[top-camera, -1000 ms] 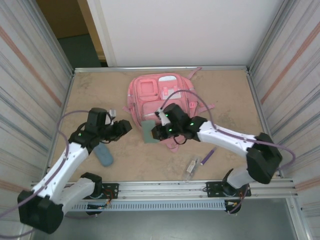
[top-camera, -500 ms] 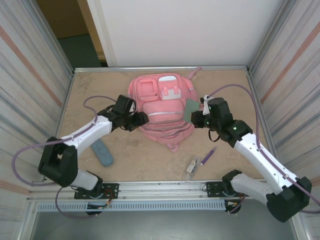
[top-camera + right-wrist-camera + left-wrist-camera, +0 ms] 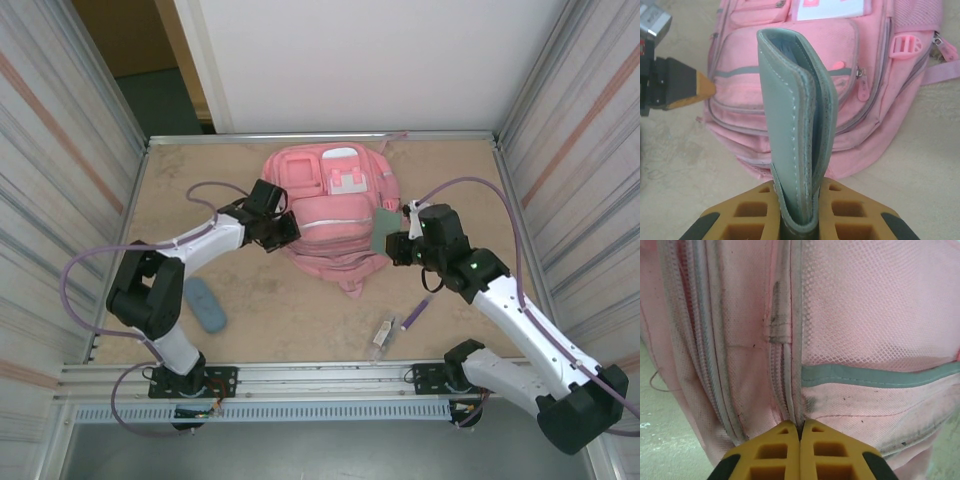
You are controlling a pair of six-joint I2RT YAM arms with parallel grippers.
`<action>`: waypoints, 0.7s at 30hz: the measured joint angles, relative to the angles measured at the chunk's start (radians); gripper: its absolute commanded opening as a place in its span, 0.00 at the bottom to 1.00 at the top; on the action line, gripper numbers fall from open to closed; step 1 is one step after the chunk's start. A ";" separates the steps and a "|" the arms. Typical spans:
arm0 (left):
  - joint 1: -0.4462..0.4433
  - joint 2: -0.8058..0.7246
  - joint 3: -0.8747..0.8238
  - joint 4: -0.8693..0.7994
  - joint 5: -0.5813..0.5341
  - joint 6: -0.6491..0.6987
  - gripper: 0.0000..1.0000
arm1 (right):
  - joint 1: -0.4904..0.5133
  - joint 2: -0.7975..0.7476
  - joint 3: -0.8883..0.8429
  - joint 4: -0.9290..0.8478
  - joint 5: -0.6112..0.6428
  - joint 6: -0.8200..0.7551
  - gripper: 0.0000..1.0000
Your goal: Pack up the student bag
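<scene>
Student bag (image 3: 330,215) lies flat near the far edge of the bench, midway across, pockets up. Left gripper (image 3: 800,437), its claw pressed together, noses the bag's side zip seam, likely to work an opening. Right gripper (image 3: 799,207) pinches a grey-green pouch (image 3: 792,115) upright beside the bag's right flank, probably ready to slip in edgewise.

Bright even light, soft shadows; student bag (image 3: 865,315) weave sharp (close-up)
</scene>
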 measured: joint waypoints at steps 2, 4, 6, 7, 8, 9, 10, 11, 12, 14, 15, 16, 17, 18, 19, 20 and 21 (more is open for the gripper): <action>0.002 -0.008 0.022 -0.012 -0.007 0.008 0.00 | 0.020 -0.017 -0.026 0.025 0.001 -0.045 0.06; 0.003 -0.025 0.045 -0.017 -0.012 0.014 0.00 | 0.063 -0.045 -0.063 0.061 0.003 -0.106 0.04; 0.008 -0.045 0.068 -0.021 -0.014 0.015 0.00 | 0.119 -0.073 -0.100 0.106 -0.003 -0.183 0.02; 0.008 -0.055 0.081 -0.023 -0.015 0.014 0.00 | 0.153 -0.085 -0.119 0.136 -0.008 -0.234 0.02; 0.010 -0.064 0.096 -0.023 -0.015 0.013 0.00 | 0.186 -0.090 -0.129 0.156 -0.010 -0.283 0.01; 0.010 -0.072 0.109 -0.023 -0.015 0.010 0.00 | 0.212 -0.088 -0.132 0.170 -0.013 -0.322 0.01; 0.010 -0.080 0.122 -0.023 -0.014 0.007 0.00 | 0.245 -0.079 -0.132 0.188 -0.014 -0.370 0.00; 0.010 -0.090 0.135 -0.014 -0.010 0.002 0.00 | 0.278 -0.066 -0.132 0.209 -0.011 -0.417 0.00; 0.010 -0.100 0.146 -0.004 -0.005 -0.007 0.00 | 0.306 -0.050 -0.130 0.222 -0.002 -0.458 0.00; 0.010 -0.118 0.171 0.009 0.009 -0.032 0.00 | 0.363 -0.001 -0.126 0.248 0.027 -0.548 0.00; 0.010 -0.124 0.181 0.016 0.017 -0.043 0.00 | 0.384 0.022 -0.126 0.259 0.046 -0.584 0.00; 0.010 -0.130 0.195 0.023 0.024 -0.053 0.00 | 0.406 0.052 -0.126 0.273 0.074 -0.628 0.00; 0.009 -0.133 0.211 0.030 0.035 -0.060 0.00 | 0.425 0.084 -0.126 0.290 0.105 -0.670 0.00; 0.009 -0.135 0.223 0.034 0.043 -0.061 0.00 | 0.435 0.109 -0.126 0.304 0.129 -0.700 0.00; 0.008 -0.137 0.233 0.040 0.049 -0.058 0.00 | 0.445 0.140 -0.124 0.313 0.156 -0.736 0.00; 0.007 -0.137 0.241 0.046 0.058 -0.044 0.00 | 0.450 0.163 -0.122 0.317 0.182 -0.766 0.00; 0.006 -0.137 0.246 0.052 0.066 -0.022 0.12 | 0.451 0.175 -0.121 0.319 0.200 -0.785 0.00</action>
